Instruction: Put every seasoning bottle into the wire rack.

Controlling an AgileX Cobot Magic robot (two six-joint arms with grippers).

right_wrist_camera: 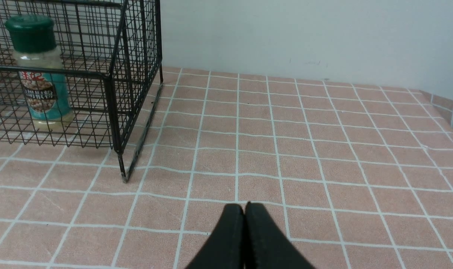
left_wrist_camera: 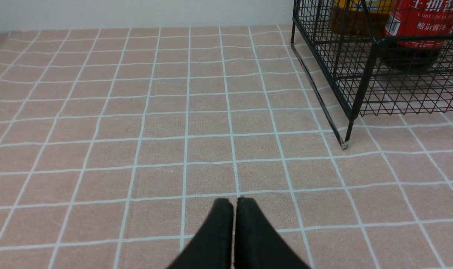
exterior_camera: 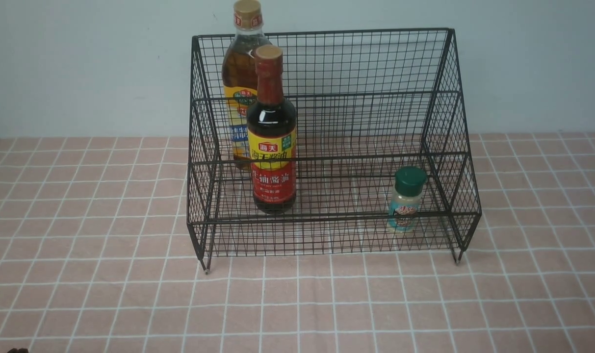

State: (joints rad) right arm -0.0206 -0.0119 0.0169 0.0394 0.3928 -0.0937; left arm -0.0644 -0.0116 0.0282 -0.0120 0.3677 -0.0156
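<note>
A table covered by a pink tablecloth point(exterior_camera: 81, 294) with a white grid pattern fills the lower part of the front view, with a pale wall point(exterior_camera: 81, 63) behind it. At the middle of the table stands the wire rack point(exterior_camera: 356, 63), black mesh, with three stepped tiers, a tall back, sloped sides and short legs.

All three seasoning bottles are inside the rack, upright. The amber bottle point(exterior_camera: 239, 73), tallest, with a gold cap and a yellow and blue label, stands on the upper rear tier at the robot's left side, its cap rising above the rack's back edge. Just in front of it, on the middle tier, is the dark soy-sauce bottle point(exterior_camera: 271, 147) with a red cap and a red and yellow label; it partly covers the amber bottle. The small shaker jar point(exterior_camera: 406, 203), with a green cap and a teal label, is on the lowest tier near the rack's right end, well apart from the other two.

Neither arm reaches the rack. The left gripper point(left_wrist_camera: 234, 203) hangs over bare cloth near the rack's front left leg, fingers pressed together, holding nothing. The right gripper point(right_wrist_camera: 244, 209) sits over bare cloth beside the rack's right front leg, likewise closed and empty
</note>
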